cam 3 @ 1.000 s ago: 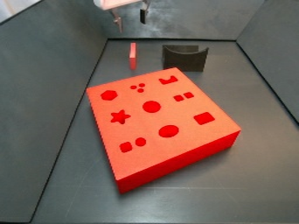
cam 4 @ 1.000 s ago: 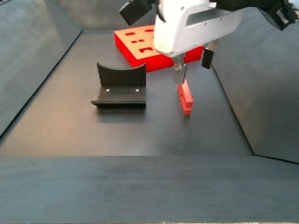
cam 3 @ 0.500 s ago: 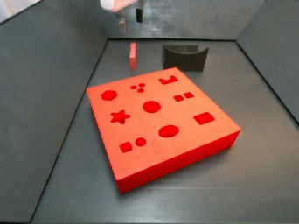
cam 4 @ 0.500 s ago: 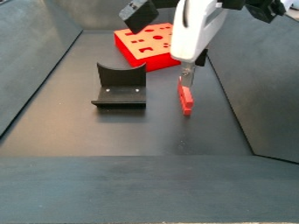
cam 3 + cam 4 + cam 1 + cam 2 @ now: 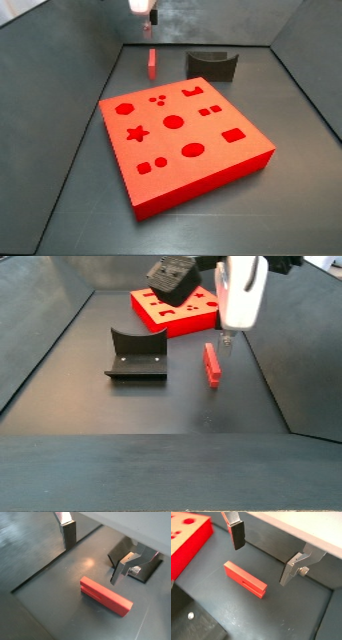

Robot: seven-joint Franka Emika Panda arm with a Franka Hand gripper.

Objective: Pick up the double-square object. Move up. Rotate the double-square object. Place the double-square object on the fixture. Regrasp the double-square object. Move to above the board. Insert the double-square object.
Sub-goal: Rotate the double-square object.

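I counted one fixture, one double-square object and one board. The object lay flat on the floor, beside the fixture, apart from it. The gripper hung above the object, fingers wide, holding nothing. Compared with a second earlier, the gripper had turned; the object had not moved.

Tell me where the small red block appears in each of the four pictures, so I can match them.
Wrist view: small red block on the floor, under the open end effector.
Wrist view: block between board and wall.
Side view: block far back, left of the fixture.
Side view: block centre, right of the fixture.
Shared landmark: the fixture.
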